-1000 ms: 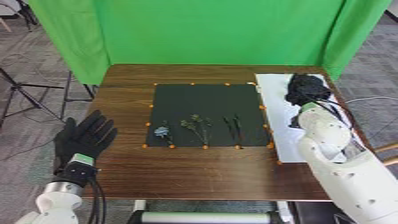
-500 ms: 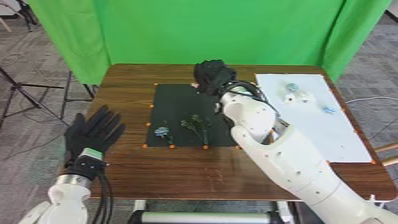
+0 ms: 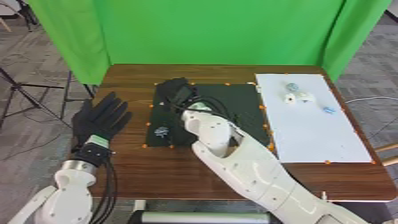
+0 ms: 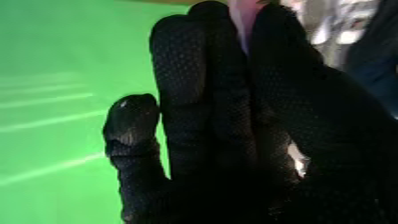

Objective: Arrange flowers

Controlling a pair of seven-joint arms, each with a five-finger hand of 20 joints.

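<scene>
Right hand (image 3: 174, 90) pinches a pink item (image 4: 248, 9), probably a flower, over the dark mat (image 3: 248, 100), presumably for controlled placement; left hand (image 3: 96, 121) open, clear of the work.

A robotics lab, by all appearances: two white jointed robot arms (image 3: 253, 172) extend over a brown tabletop (image 3: 142, 172) dotted with orange markers (image 3: 145, 145), set before a hanging green backdrop (image 3: 222, 35), with the thin legs of a black stand (image 3: 19, 86) and a pale cable (image 3: 373, 98) at the sides, above gray carpeted floor (image 3: 27, 162).
</scene>
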